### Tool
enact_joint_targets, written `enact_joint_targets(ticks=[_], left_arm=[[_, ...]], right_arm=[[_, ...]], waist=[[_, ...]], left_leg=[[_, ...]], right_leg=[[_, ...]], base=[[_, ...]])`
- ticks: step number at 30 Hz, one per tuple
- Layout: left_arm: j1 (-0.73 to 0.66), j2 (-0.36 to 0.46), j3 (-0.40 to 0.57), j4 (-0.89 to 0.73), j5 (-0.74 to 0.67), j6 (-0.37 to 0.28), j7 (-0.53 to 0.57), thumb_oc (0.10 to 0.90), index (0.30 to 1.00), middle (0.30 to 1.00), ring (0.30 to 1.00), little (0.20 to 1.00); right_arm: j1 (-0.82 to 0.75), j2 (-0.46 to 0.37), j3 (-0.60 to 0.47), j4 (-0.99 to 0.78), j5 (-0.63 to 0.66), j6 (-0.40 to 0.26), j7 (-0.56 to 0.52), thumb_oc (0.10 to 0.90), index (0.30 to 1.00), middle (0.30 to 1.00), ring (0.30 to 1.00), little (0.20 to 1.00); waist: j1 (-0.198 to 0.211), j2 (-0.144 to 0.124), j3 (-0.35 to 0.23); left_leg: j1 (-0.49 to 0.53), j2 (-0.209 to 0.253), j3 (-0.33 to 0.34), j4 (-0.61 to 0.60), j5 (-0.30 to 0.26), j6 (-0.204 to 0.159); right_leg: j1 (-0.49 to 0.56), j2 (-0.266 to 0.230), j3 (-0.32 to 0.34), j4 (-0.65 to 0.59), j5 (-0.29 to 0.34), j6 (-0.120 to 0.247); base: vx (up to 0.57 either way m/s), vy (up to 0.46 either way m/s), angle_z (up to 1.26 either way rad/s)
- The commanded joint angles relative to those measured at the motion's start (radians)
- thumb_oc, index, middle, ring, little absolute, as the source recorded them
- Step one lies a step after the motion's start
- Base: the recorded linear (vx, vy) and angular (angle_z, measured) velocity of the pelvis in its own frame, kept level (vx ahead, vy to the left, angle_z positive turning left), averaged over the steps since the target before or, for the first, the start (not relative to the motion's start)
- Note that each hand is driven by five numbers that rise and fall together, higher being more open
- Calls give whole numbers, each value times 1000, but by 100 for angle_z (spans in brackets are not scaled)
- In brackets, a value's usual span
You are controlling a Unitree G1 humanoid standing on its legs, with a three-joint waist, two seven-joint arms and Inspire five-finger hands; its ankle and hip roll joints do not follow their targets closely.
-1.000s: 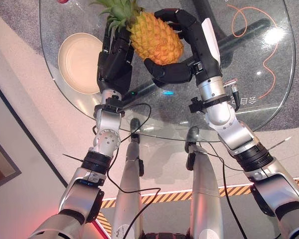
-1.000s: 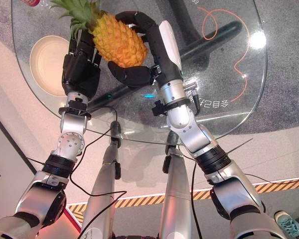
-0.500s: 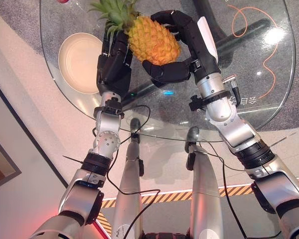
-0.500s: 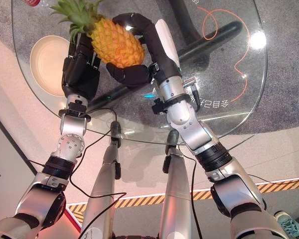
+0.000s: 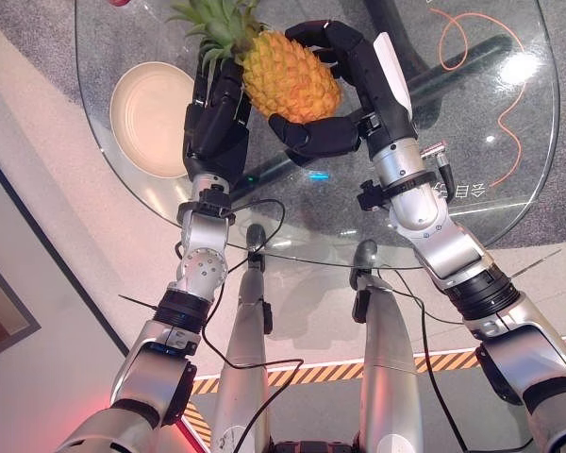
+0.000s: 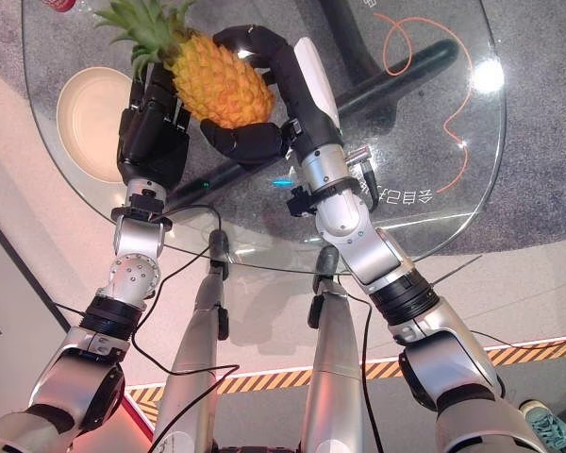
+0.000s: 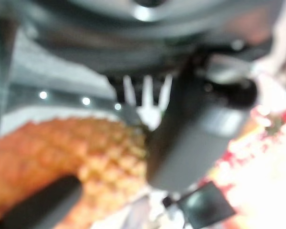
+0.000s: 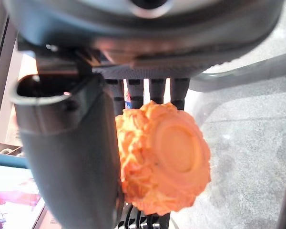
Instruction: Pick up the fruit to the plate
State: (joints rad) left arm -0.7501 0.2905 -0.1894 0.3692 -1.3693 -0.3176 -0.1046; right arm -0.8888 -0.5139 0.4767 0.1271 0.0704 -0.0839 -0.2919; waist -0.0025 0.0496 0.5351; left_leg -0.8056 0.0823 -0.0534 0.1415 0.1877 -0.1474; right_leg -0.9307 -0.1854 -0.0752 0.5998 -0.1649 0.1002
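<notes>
Both arms are reaching up from the lower part of the head views over the round glass surface. The left robot hand is sitting in the upper left-centre of the frame, its fingers extended upward and lying flat against the left side of the pineapple, relaxed rather than curled round it. The right robot hand is sitting just right of centre, its fingers arching over the top of the fruit and its thumb tucking under the lower side, so the fruit is being gripped in a wrap. In the right wrist view the pineapple's flat cut base is facing the camera, pressed between the thumb and the row of fingers. The fruit is lying tilted, its green crown pointing to the upper left, and appears to be raised above the glass. Left of the left robot hand, the cream plate is resting on the glass in the upper left with nothing on it. An orange cord is looping at the upper right, seen through the glass.
</notes>
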Motion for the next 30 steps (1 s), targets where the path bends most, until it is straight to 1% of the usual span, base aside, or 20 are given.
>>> enact_joint_targets(ticks=[1,6,12,15,19,23,26,30], left_arm=[[-163,25,5,-124,26,-66,-98,800,900,900,900,900],[-162,20,11,-111,28,-69,-106,800,900,900,900,900],[-161,15,23,-111,38,-61,-106,800,900,900,900,900],[-167,13,30,-117,44,-49,-102,800,900,900,900,900],[-170,16,32,-122,45,-41,-99,800,900,900,900,900],[-171,14,33,-118,40,-39,-109,800,900,900,900,900],[-169,14,34,-111,33,-39,-125,800,900,900,900,900],[-173,16,36,-112,30,-36,-129,800,900,900,900,900]], right_arm=[[-76,27,28,-161,0,-106,-36,100,300,300,300,200],[-69,39,-6,-167,-25,-138,-96,100,300,300,300,200],[-58,53,-43,-165,-27,-158,-116,100,300,300,300,200],[-58,57,-53,-158,-30,-156,-115,100,300,300,300,200],[-57,52,-55,-155,-11,-137,-132,100,300,300,300,200],[-50,55,-57,-147,-5,-141,-133,100,300,300,300,200],[-48,59,-56,-144,-9,-136,-128,100,300,300,300,200],[-54,61,-52,-139,-8,-129,-96,100,300,300,300,200]], waist=[[-9,-32,-15],[-13,-32,-15],[-16,-33,-15],[-16,-33,-15],[-16,-33,-15],[-17,-31,-15],[-17,-30,-15],[-16,-29,-15]], left_leg=[[3,-91,38,120,-111,68],[2,-91,37,123,-115,70],[-2,-92,36,130,-120,72],[-6,-92,37,134,-122,73],[-7,-89,38,135,-123,72],[-4,-88,39,131,-123,73],[-2,-89,40,130,-122,73],[-6,-88,40,130,-122,73]], right_leg=[[130,66,-44,-310,193,7],[127,68,-41,-306,191,8],[121,70,-36,-301,190,9],[118,69,-36,-301,191,8],[118,66,-36,-301,190,8],[120,65,-35,-302,189,8],[121,65,-35,-302,190,8],[117,66,-34,-301,189,7]], base=[[0,0,0],[0,0,0],[0,0,0],[0,0,0],[0,0,0],[0,0,0],[0,0,0],[0,0,0]])
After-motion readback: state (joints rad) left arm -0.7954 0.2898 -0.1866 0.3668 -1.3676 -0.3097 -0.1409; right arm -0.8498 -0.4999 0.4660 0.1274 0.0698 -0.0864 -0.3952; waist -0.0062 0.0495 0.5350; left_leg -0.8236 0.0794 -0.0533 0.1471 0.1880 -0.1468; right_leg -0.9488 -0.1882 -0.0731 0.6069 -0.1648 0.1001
